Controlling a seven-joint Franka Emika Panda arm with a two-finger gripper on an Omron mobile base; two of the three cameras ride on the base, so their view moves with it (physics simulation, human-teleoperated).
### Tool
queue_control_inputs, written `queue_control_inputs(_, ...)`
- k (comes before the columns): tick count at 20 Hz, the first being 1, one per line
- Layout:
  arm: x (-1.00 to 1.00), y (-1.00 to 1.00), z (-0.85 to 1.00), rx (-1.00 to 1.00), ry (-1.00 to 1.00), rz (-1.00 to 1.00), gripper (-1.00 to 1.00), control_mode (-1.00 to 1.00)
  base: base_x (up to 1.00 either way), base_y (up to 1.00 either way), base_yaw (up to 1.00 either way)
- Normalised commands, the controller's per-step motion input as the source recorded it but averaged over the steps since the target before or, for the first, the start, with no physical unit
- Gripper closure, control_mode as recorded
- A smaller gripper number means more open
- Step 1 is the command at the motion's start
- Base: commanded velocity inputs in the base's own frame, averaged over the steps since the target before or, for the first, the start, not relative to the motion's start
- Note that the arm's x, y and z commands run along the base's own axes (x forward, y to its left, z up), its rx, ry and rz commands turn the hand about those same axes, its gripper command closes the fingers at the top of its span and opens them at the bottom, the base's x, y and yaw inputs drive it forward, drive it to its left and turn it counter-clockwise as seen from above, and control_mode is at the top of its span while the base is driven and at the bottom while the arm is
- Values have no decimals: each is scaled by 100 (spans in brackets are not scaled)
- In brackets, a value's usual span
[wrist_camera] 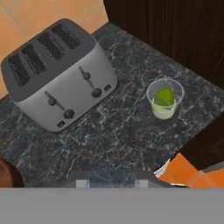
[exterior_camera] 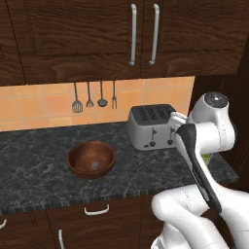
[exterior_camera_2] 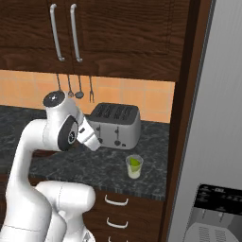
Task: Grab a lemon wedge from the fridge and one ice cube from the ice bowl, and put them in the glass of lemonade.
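The glass of lemonade (wrist_camera: pixel 165 99) stands on the dark counter to the right of the toaster, also seen as the glass (exterior_camera_2: pixel 134 166). A yellow-green lemon wedge (wrist_camera: pixel 166 96) lies inside it. My gripper (wrist_camera: pixel 109 180) hovers above the counter in front of the toaster, shut on a pale grey translucent ice cube (wrist_camera: pixel 109 176) at the bottom edge of the hand view. The brown wooden ice bowl (exterior_camera: pixel 91 159) sits to the left on the counter with another ice cube (exterior_camera: pixel 95 166) in it. The grey fridge (exterior_camera_2: pixel 220 118) stands at the far right.
A silver four-slot toaster (wrist_camera: pixel 59 74) stands against the tiled wall between bowl and glass. Dark wood cabinets hang overhead and a dark wood panel (exterior_camera_2: pixel 184 108) walls off the counter's right end. Utensils (exterior_camera: pixel 90 97) hang on the backsplash.
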Motion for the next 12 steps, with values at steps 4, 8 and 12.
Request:
queue_control_inputs(4, 49, -100, -31, 26, 61, 0, 100, -100, 0, 0, 0)
queue_control_inputs(8, 77, -91, -31, 14, 61, 0, 100, -100, 0, 0, 0)
queue_control_inputs(12, 42, -21, -35, -8, 16, -1, 100, -100, 0, 0, 0)
